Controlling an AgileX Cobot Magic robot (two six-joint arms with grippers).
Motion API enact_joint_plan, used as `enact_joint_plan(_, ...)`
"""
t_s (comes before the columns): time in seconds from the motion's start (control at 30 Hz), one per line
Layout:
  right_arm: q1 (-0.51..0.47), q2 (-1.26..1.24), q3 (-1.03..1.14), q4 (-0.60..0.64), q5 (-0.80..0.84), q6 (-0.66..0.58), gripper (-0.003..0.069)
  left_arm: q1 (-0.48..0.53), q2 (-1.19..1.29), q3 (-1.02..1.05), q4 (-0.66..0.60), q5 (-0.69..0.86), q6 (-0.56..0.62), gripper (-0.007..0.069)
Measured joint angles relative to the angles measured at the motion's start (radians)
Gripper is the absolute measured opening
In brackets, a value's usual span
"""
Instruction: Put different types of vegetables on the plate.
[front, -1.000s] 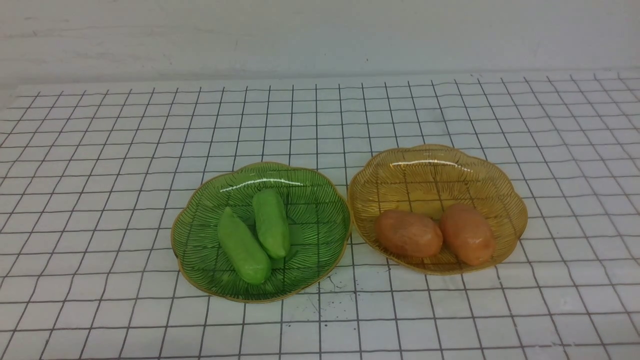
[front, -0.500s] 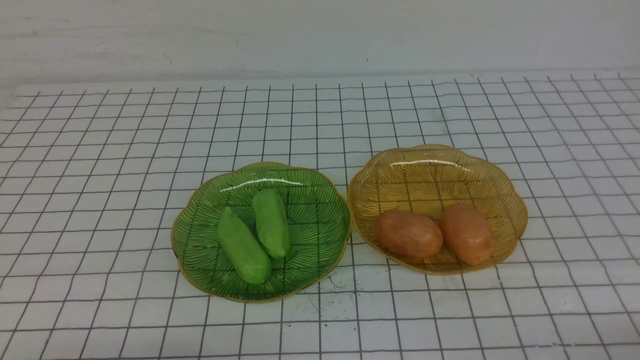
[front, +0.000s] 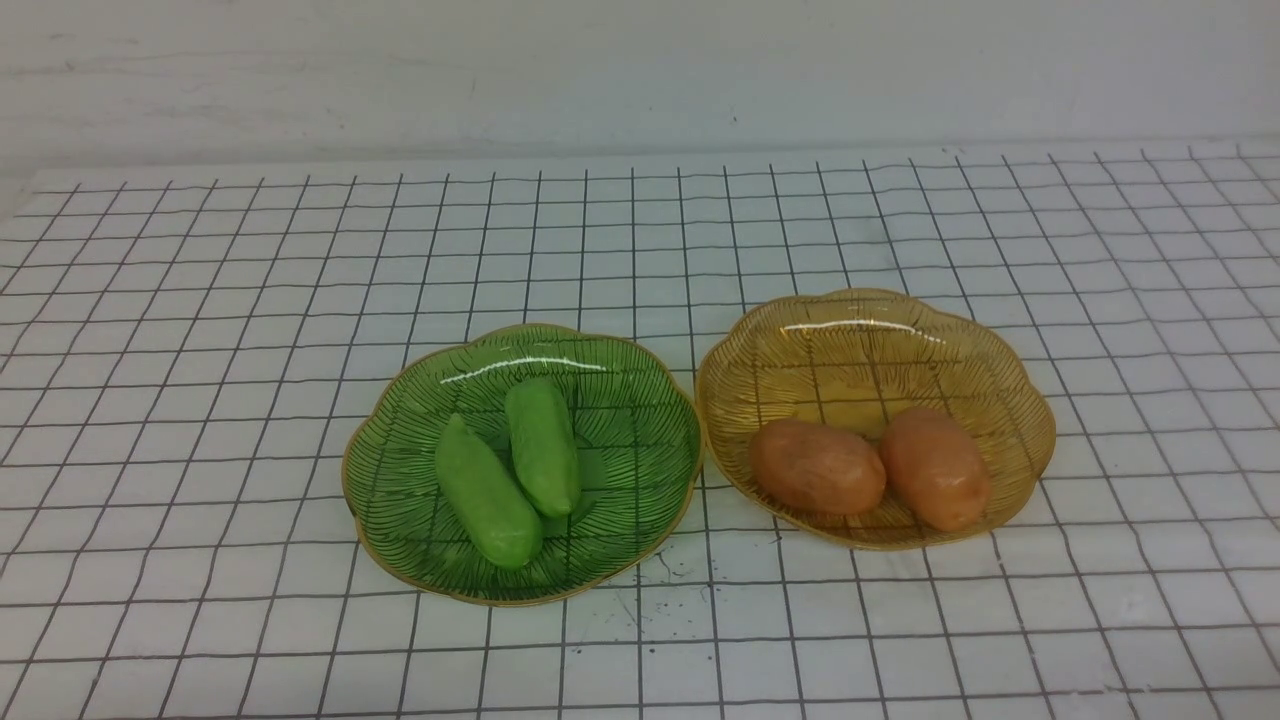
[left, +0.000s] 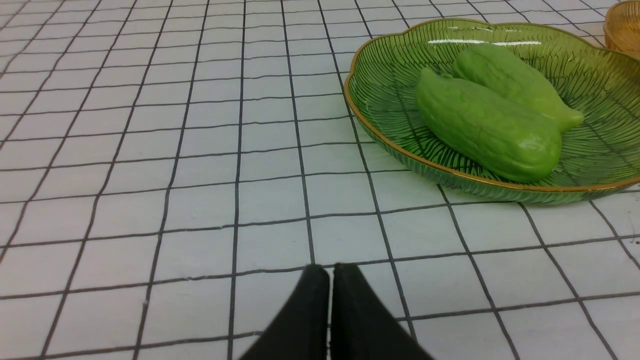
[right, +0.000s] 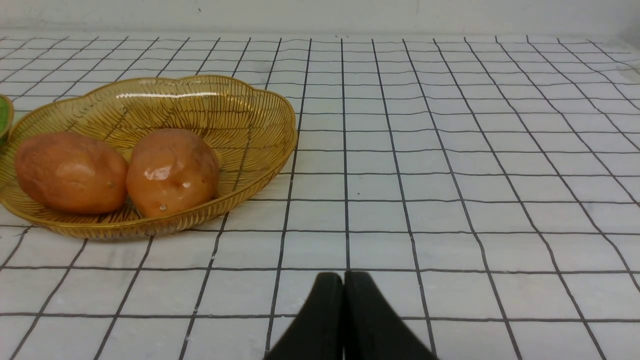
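Observation:
Two light-green cucumber-like pieces (front: 487, 493) (front: 543, 446) lie side by side in a green glass plate (front: 640, 400). Two orange-brown potato-like pieces (front: 817, 466) (front: 934, 467) lie in an amber glass plate (front: 870, 320) to its right. No arm shows in the front view. In the left wrist view my left gripper (left: 330, 272) is shut and empty, low over the cloth, short of the green plate (left: 380, 130) and its cucumbers (left: 487, 127). In the right wrist view my right gripper (right: 344, 280) is shut and empty, beside the amber plate (right: 250, 100) with its potatoes (right: 171, 171).
A white cloth with a black grid (front: 200, 350) covers the table. A pale wall (front: 640, 70) runs along the far edge. The two plates nearly touch at the middle.

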Motion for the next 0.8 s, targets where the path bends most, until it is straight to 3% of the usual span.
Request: enact_joint_plan(0.8,0.0,0.0,0.0,0.0,0.0,0.017,-0.0005,0.0,0.0,0.0,0.0,0.0,0.0,-0.0008)
